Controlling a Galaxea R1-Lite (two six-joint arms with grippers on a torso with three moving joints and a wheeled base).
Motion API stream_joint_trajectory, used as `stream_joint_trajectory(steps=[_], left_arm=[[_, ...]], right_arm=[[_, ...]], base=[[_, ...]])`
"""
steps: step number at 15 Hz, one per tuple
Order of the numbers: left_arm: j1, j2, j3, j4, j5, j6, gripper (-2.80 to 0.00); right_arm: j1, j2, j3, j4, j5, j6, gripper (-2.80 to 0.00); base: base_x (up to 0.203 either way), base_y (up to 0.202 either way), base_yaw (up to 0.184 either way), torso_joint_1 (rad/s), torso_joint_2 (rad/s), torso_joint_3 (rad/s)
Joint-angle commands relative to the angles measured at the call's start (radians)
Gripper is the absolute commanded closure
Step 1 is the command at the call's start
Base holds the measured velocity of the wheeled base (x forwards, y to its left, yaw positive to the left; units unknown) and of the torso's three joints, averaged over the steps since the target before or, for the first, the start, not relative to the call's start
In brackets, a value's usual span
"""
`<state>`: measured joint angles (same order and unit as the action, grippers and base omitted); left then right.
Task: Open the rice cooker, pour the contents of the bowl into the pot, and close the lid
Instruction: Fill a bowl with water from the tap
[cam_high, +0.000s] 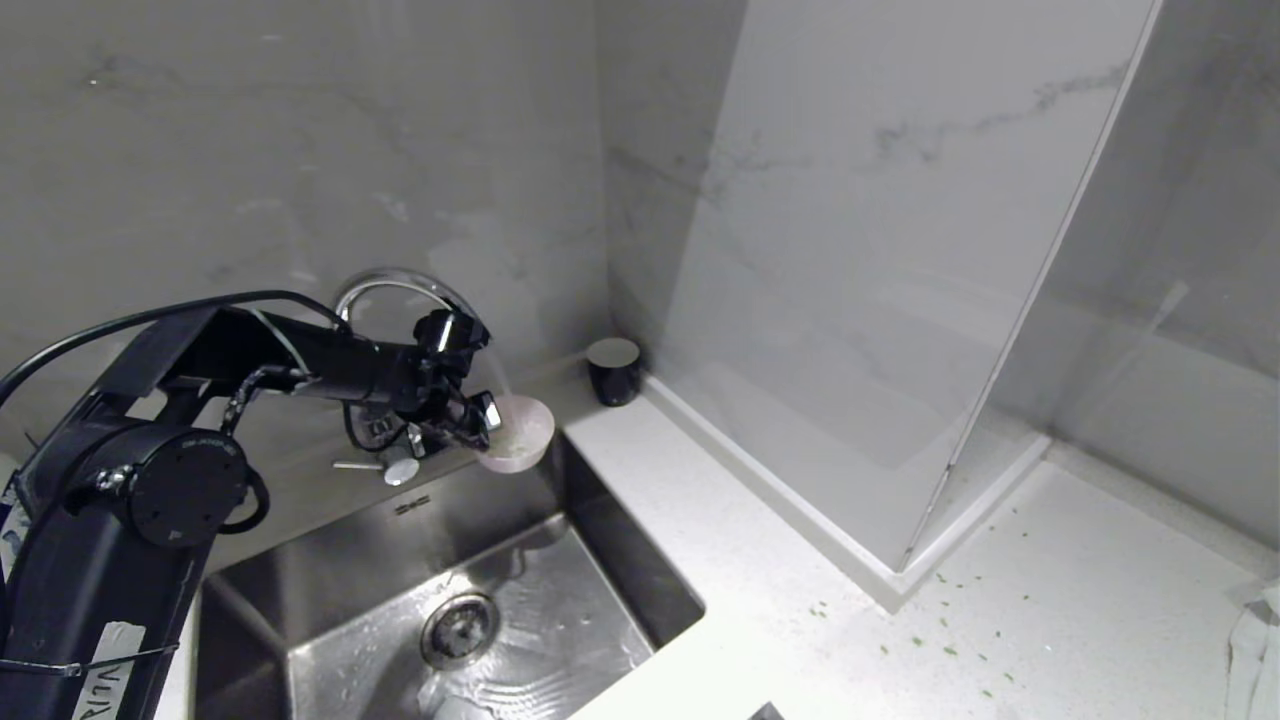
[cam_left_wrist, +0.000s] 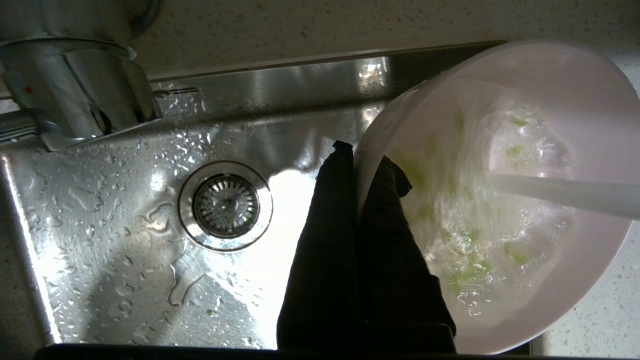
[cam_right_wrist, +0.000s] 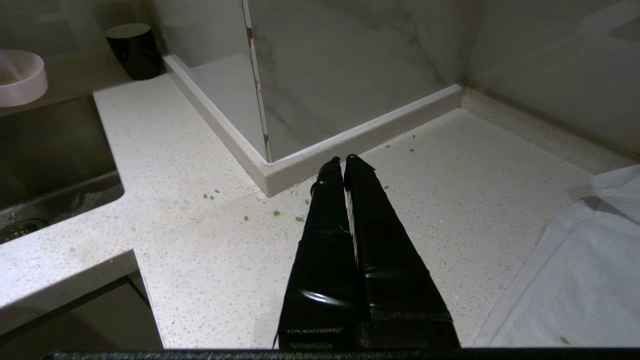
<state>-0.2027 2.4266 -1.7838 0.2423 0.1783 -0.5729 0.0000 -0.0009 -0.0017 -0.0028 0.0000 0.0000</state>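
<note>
I saw my left gripper clamped on the bowl rim under the faucet, over the sink, the dark cup near, my right gripper together.

We see pale grey marble-veined wall panels filling the upper frame, with a boxed column jutting forward at centre right. Below lies a white speckled countertop, a steel sink sunk into its lower left under a curved chrome tap. A small dark cup stands in the corner at centre, and a white cloth shows at the lower right edge.
</note>
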Motion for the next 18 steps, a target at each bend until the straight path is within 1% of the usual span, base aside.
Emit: stream_joint_trajectory(steps=[1, 18], left_arm=[[0.002, 0.005, -0.006, 0.002, 0.004, -0.004, 0.0], [-0.004, -0.018, 0.073, 0.003, -0.011, -0.012, 0.0]], right_arm=[[0.0, 0.001, 0.0, 0.0, 0.0, 0.0, 0.0], [0.0, 0.001, 0.0, 0.0, 0.0, 0.0, 0.0]], base=[[0.0, 0.0, 0.0, 0.0, 0.0, 0.0], [0.0, 0.0, 0.0, 0.0, 0.0, 0.0]])
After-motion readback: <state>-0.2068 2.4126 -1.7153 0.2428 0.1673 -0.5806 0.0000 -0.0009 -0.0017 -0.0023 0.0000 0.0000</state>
